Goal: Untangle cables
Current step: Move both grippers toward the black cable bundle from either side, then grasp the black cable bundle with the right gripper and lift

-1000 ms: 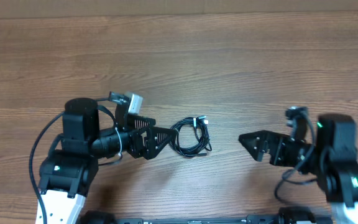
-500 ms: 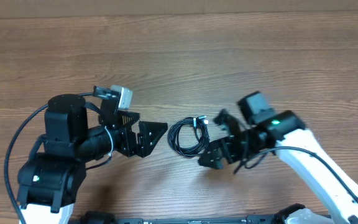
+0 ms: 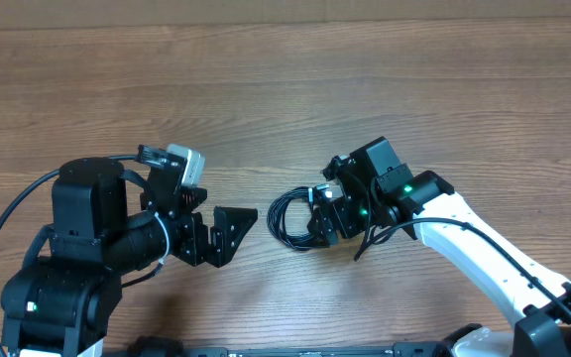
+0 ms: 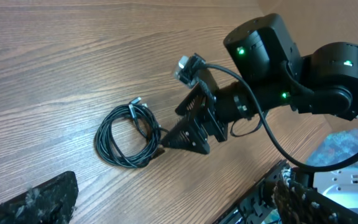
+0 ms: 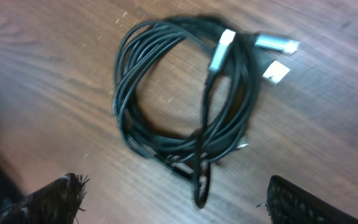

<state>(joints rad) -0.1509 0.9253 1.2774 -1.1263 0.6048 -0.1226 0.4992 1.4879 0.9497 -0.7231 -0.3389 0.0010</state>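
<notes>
The cables (image 3: 287,218) lie as one coiled bundle of thin black cords on the wood table. In the right wrist view the coil (image 5: 166,93) fills the middle, with silvery plug ends (image 5: 277,44) at its upper right. My right gripper (image 3: 322,222) is open at the coil's right edge, with the coil just ahead of its fingers (image 5: 182,205). My left gripper (image 3: 234,236) is open and empty, a short way left of the coil. In the left wrist view the coil (image 4: 129,134) lies ahead, with the right gripper's tip (image 4: 182,140) above its right side.
The bare wood table (image 3: 414,109) stretches all round the coil. The right arm's white link (image 3: 484,258) runs toward the lower right. The left arm's black body (image 3: 87,238) fills the lower left. A dark rail (image 4: 260,199) borders the table's near edge.
My right arm has swung left from the lower right corner to the coil's right edge. My left gripper has drawn back a little to the left, away from the coil.
</notes>
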